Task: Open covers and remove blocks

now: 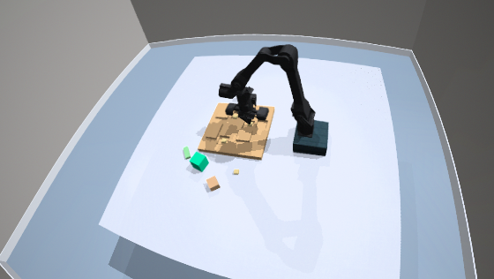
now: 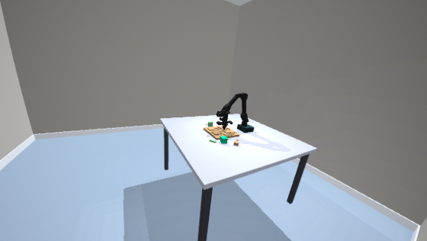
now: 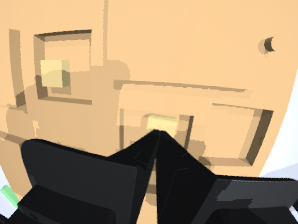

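Observation:
The wooden puzzle board [image 1: 265, 133] [image 2: 232, 135] [image 3: 185, 40] lies flat on the table. My gripper [image 1: 248, 123] [image 2: 224, 129] [image 3: 158, 135] is shut and empty, pointing down over the board. In the wrist view its tips overlap the near edge of a pale yellow block [image 3: 162, 121] in a well; whether they touch is unclear. Another yellow block [image 3: 54, 73] [image 1: 235, 116] sits in an open well to the left. An open well to the right shows no block. A third yellow piece [image 1: 224, 140] shows near the board's front. Cover positions are partly hidden by the arm and shadow.
On the table lie a green cube [image 1: 199, 162] [image 2: 223, 139], a thin green block [image 1: 186, 153] [image 2: 213, 141], an orange block [image 1: 213, 183] [image 2: 236, 143] and a small yellow block [image 1: 236, 171]. Another green block [image 2: 210, 123] stands behind the board. A peg [image 3: 270, 44] rises from the board.

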### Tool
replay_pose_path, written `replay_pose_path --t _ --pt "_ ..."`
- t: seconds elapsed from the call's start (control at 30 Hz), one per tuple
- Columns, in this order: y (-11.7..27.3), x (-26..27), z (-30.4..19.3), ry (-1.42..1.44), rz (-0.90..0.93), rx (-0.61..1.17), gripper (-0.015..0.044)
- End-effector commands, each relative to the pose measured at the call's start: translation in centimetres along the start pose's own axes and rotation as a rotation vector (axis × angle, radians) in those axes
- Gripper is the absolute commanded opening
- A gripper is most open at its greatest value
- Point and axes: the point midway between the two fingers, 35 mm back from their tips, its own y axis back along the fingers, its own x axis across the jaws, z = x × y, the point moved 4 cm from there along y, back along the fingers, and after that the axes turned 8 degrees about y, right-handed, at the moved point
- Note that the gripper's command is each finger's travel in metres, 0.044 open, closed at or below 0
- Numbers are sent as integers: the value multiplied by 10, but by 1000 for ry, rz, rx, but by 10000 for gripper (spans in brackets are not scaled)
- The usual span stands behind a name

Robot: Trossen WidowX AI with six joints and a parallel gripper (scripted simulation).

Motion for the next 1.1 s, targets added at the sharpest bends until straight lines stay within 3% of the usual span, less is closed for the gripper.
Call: replay_pose_path --t 0.0,0.7,0.87,1.07 --pt "-2 3 -5 -2 2 -2 0" --pt "10 4 -6 -1 2 -2 0" --pt "27 5 -6 -1 0 -2 131" --pt "62 4 -6 -1 2 -2 144"
